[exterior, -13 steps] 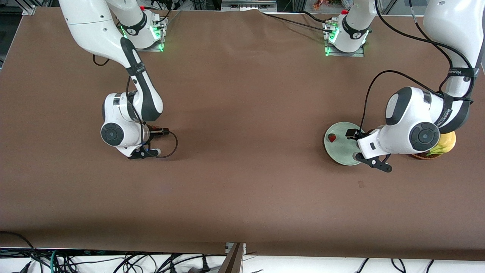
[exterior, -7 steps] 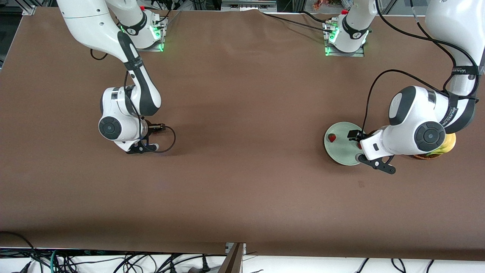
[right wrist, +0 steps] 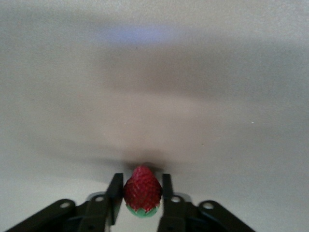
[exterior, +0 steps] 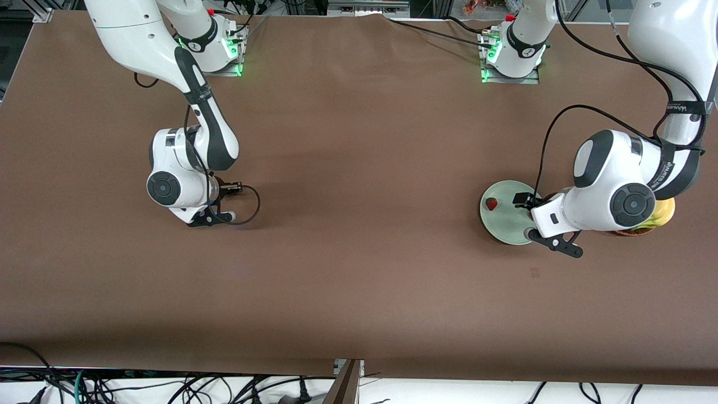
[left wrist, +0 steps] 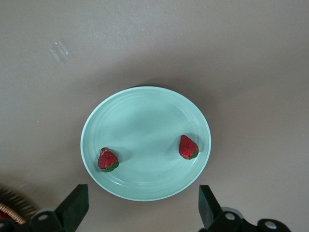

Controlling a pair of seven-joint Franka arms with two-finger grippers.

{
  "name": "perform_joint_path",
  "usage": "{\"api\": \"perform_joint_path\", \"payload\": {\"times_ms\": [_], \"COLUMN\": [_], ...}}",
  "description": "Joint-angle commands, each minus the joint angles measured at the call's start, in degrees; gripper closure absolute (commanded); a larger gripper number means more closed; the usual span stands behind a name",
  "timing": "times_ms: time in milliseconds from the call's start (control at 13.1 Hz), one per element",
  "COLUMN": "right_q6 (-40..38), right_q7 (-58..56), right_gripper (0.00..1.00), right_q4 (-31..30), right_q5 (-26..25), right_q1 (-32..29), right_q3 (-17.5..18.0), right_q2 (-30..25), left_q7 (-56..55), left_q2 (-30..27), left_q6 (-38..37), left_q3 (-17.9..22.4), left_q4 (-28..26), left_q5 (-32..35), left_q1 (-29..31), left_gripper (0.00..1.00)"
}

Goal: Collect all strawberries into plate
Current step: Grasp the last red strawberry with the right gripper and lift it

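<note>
Over at the left arm's end of the bench (exterior: 359,235), the mint-green plate (left wrist: 145,116) sits flat with two strawberries on it, well apart from each other. One strawberry (left wrist: 108,159) lies close to the rim beside the wicker basket (left wrist: 10,212); its pointed tip and long axis I can't call for sure, though the green cap shows at one end. The other strawberry (left wrist: 188,147) lies near the rim across from it, cap end down toward the tool in the left wrist view. The left tool (left wrist: 142,210) hangs over the plate's edge with its fingers spread wide, nothing between them.

The right tool (right wrist: 140,198) is over bare bench toward the right arm's end, clamped on the third strawberry (right wrist: 142,191), tip pointing away from the tool, cap tucked back between the fingers.
</note>
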Motion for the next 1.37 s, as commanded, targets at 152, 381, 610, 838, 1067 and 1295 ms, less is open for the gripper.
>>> {"api": "perform_joint_path", "payload": {"times_ms": [152, 381, 610, 838, 1067, 1295], "right_q6": [0.94, -0.03, 0.06, 0.84, 6.87, 18.47], "right_q7": [-0.2, 5.05, 21.72, 39.47, 52.85, 60.69], "right_gripper": [0.92, 0.92, 0.92, 0.92, 0.92, 0.9], "right_q4": [-1.16, 6.11, 17.79, 29.31, 36.27, 38.74], "right_q5": [-0.41, 0.81, 0.82, 0.73, 0.55, 0.55], "right_q1": [0.31, 2.15, 3.21, 3.39, 9.25, 16.11], "right_q3": [-0.05, 1.43, 7.74, 16.0, 18.67, 18.67], "right_q2": [-1.23, -1.06, 4.55, 11.14, 16.42, 20.37], "left_q7": [-0.42, -0.42, -0.42, -0.33, -0.24, -0.24], "left_q2": [0.41, 0.5, 0.59, 0.85, 0.85, 0.85], "left_q6": [-1.43, -1.43, -1.43, -1.52, -2.23, -2.23], "left_q3": [0.13, 0.13, 0.13, 0.13, 0.13, 0.13], "left_q4": [0.88, 0.79, 0.7, 0.7, 0.7, 0.7], "left_q5": [0.26, 0.26, 0.26, 0.26, 0.26, 0.35], "left_q1": [-0.61, -0.61, -0.61, -0.61, -0.61, -0.61], "left_gripper": [0.0, 0.0, 0.0, 0.0, 0.0, 0.0]}}
